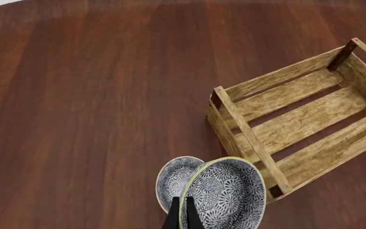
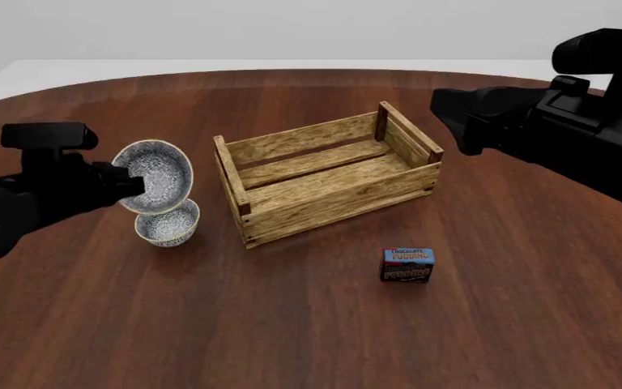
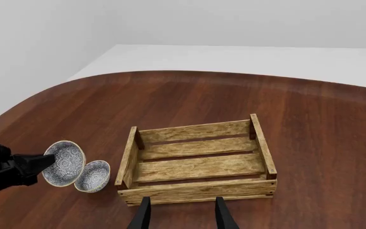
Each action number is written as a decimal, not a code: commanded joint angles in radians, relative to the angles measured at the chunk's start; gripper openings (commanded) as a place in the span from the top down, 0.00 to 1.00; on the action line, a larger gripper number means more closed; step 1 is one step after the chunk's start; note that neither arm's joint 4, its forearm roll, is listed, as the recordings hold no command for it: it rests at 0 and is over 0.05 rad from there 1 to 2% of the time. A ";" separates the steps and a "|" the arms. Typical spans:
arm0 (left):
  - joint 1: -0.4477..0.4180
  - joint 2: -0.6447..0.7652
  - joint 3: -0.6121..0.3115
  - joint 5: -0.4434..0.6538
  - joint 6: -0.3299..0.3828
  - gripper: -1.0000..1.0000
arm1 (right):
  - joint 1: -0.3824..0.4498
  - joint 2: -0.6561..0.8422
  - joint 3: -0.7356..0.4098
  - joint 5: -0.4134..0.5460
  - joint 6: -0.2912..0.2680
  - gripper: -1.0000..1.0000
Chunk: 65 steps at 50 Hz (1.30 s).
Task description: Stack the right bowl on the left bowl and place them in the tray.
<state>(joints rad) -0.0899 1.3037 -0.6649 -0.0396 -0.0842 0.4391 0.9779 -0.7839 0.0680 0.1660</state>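
Observation:
Two grey-patterned bowls are left of the tray [image 2: 327,174], a slatted wooden crate. One bowl [image 2: 168,223] rests on the table close to the tray's left end. The other bowl [image 2: 155,176] hangs tilted on its side just above it, and my left gripper [image 1: 183,213] is shut on its rim. The left wrist view shows the held bowl [image 1: 224,200] overlapping the resting bowl [image 1: 175,176], with the tray [image 1: 297,119] beyond. My right gripper [image 3: 183,215] is open and holds nothing, raised above the table near one long side of the tray [image 3: 199,162].
A small blue-and-brown pudding box [image 2: 407,265] stands on the table in front of the tray's right half. The right arm [image 2: 527,121] hovers beyond the tray's right end. The round wooden table's edge [image 2: 289,73] curves along the back.

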 commanded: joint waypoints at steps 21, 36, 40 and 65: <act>0.036 0.164 0.026 -0.145 -0.050 1.00 | -0.001 0.010 0.001 -0.005 -0.003 0.00; 0.055 0.258 0.010 -0.196 -0.065 1.00 | 0.000 0.014 0.002 -0.007 -0.005 0.00; 0.062 0.276 0.001 -0.201 -0.060 1.00 | 0.000 0.013 0.002 -0.006 -0.005 0.00; 0.067 0.363 -0.009 -0.238 -0.071 1.00 | -0.002 0.010 0.003 -0.007 -0.002 0.00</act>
<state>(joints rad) -0.0253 1.6435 -0.6641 -0.2696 -0.1551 0.4377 0.9893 -0.7811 0.0618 0.1612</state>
